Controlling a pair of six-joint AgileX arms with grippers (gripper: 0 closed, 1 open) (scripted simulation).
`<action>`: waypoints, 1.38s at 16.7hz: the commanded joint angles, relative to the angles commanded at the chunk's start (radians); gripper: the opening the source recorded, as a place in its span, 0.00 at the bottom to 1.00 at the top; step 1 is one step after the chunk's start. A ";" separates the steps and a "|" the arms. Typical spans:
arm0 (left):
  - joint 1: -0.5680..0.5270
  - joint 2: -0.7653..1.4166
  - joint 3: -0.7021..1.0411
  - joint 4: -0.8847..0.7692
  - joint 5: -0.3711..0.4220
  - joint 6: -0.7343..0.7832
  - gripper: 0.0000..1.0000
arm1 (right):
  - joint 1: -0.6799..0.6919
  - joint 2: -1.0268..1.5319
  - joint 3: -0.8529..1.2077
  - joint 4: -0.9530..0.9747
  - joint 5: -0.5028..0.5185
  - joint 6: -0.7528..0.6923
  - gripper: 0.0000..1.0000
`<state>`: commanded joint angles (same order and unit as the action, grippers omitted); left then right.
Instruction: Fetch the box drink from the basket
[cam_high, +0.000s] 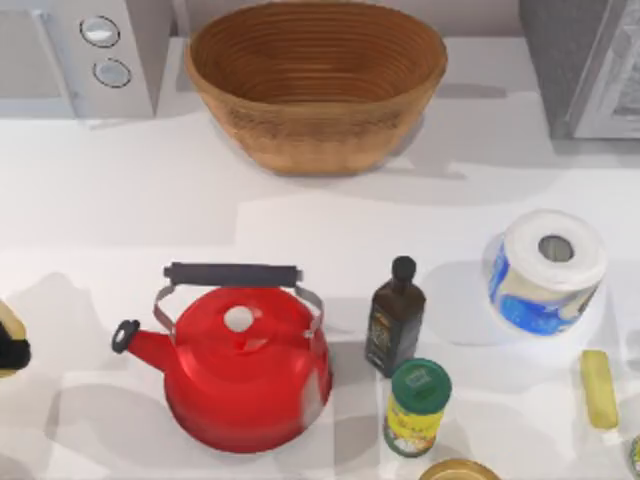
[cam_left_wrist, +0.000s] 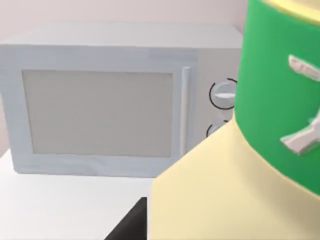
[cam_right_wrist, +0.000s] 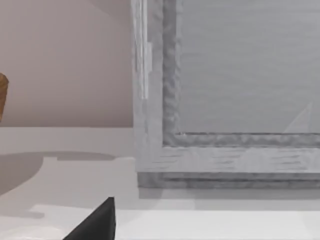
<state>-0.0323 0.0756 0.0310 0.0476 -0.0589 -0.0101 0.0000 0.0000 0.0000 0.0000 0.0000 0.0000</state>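
Observation:
The box drink (cam_left_wrist: 210, 190), a pale cream-yellow carton with a green top, looms right in front of the left wrist camera. One dark finger (cam_left_wrist: 127, 225) of my left gripper shows beside its base. In the top view a sliver of the carton (cam_high: 8, 322) sits at the table's far left edge, with the left gripper (cam_high: 10, 352) dark beneath it, shut on it. The brown woven basket (cam_high: 315, 130) stands at the back centre, its inside showing bare coils. A dark fingertip (cam_right_wrist: 95, 222) of my right gripper shows in the right wrist view, near the back right appliance.
A red kettle (cam_high: 240, 365) stands front centre, with a dark bottle (cam_high: 395, 320) and a green-lidded yellow can (cam_high: 417, 405) to its right. A paper roll (cam_high: 545, 270) sits at the right. A microwave (cam_high: 100, 50) is back left, a grey appliance (cam_high: 590, 60) back right.

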 joint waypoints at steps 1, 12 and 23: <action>-0.016 0.044 0.016 0.025 -0.032 -0.006 0.00 | 0.000 0.000 0.000 0.000 0.000 0.000 1.00; -0.224 0.737 0.218 0.347 -0.429 -0.075 0.00 | 0.000 0.000 0.000 0.000 0.000 0.000 1.00; -0.219 0.891 0.226 0.490 -0.439 -0.070 0.00 | 0.000 0.000 0.000 0.000 0.000 0.000 1.00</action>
<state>-0.2511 0.9666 0.2574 0.5374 -0.4977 -0.0804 0.0000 0.0000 0.0000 0.0000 0.0000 0.0000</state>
